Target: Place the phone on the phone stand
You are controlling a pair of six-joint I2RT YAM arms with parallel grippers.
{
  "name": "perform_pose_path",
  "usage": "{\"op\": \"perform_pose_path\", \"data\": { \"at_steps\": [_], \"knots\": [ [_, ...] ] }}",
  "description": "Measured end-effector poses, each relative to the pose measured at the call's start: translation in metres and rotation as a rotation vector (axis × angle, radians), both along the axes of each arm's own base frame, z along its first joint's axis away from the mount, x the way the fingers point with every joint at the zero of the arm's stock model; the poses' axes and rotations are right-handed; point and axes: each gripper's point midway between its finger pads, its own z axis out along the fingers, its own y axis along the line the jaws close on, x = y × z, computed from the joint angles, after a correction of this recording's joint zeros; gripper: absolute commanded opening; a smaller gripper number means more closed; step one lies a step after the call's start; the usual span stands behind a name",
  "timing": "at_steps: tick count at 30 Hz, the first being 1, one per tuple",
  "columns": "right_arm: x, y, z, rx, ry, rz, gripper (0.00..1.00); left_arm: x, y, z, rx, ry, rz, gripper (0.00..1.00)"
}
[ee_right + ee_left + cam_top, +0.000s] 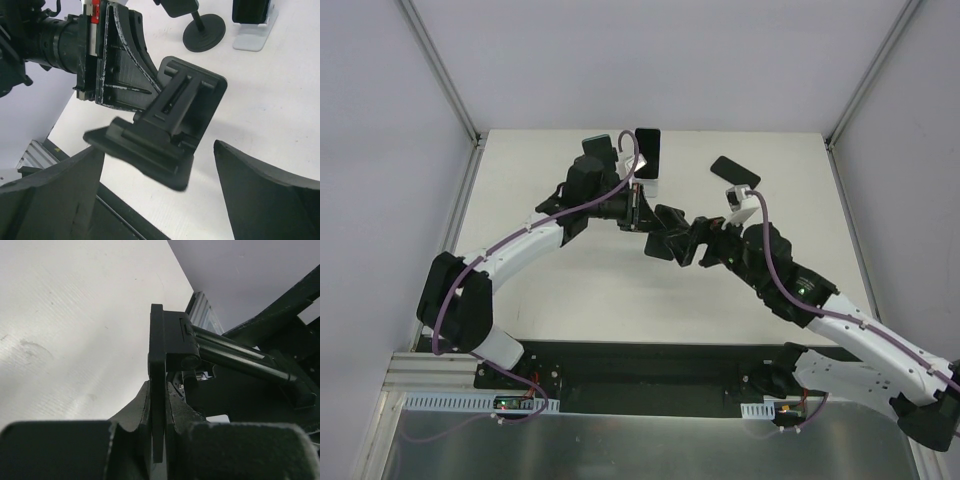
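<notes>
While my left claw point(159, 440) clamps the black folding stand point(175, 115), my right claw point(160, 195) hangs spread, empty; guessing the phone point(648, 150) isn't placed yet.

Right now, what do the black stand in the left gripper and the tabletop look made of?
The black stand looks like moulded plastic, matte: ribs, crisp edges. The tabletop is white and matte, perhaps laminate or painted board: faint grain, scuffs.

The top edge cuts off the dark slab point(250, 11) in the white holder point(252, 40), possibly the phone. My right fingers point(55, 195) blur, their roots lost past the bottom edge.
</notes>
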Motion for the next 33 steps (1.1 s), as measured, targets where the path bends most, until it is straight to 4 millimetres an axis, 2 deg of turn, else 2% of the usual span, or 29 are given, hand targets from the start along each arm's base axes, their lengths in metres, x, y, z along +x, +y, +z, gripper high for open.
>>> {"op": "perform_pose_path", "data": {
  "at_steps": [1, 2, 8, 9, 11, 12, 15, 18, 21, 23, 27, 30, 33],
  "knots": [
    [-0.003, -0.002, 0.0, 0.005, -0.006, 0.004, 1.0, -0.001, -0.001, 0.001, -0.015, 0.01, -0.004, 0.0],
    [-0.005, -0.005, 0.001, 0.011, -0.012, 0.007, 0.97, -0.002, -0.001, 0.001, -0.029, 0.025, -0.004, 0.0],
    [-0.022, -0.018, 0.001, 0.04, -0.036, 0.034, 0.98, -0.002, 0.0, 0.012, -0.153, 0.12, -0.023, 0.0],
    [-0.025, -0.02, -0.001, 0.04, -0.041, 0.044, 0.94, -0.002, 0.0, 0.013, -0.169, 0.135, -0.028, 0.0],
    [-0.03, -0.022, -0.004, 0.021, -0.06, 0.071, 0.79, 0.0, 0.0, 0.014, -0.191, 0.166, -0.035, 0.0],
    [-0.032, -0.022, -0.005, 0.003, -0.075, 0.091, 0.67, 0.0, -0.001, 0.014, -0.197, 0.179, -0.04, 0.0],
    [-0.034, -0.022, -0.005, -0.051, -0.133, 0.139, 0.51, 0.0, -0.002, 0.016, -0.22, 0.215, -0.061, 0.0],
    [-0.029, -0.024, -0.006, -0.092, -0.174, 0.155, 0.51, 0.0, -0.004, 0.017, -0.244, 0.247, -0.085, 0.0],
    [-0.015, -0.028, -0.005, -0.101, -0.189, 0.143, 0.6, -0.002, -0.006, 0.018, -0.261, 0.272, -0.105, 0.0],
    [-0.006, -0.027, -0.007, -0.098, -0.187, 0.148, 0.62, -0.003, -0.006, 0.02, -0.271, 0.281, -0.122, 0.0],
    [-0.002, -0.015, -0.012, -0.091, -0.18, 0.219, 0.62, -0.008, -0.009, 0.022, -0.282, 0.294, -0.149, 0.0],
    [-0.004, -0.007, -0.015, -0.086, -0.177, 0.264, 0.57, -0.011, -0.01, 0.024, -0.289, 0.295, -0.17, 0.0],
    [-0.002, -0.005, -0.01, -0.072, -0.197, 0.269, 0.56, -0.013, -0.011, 0.026, -0.295, 0.293, -0.179, 0.0]
  ]
}}
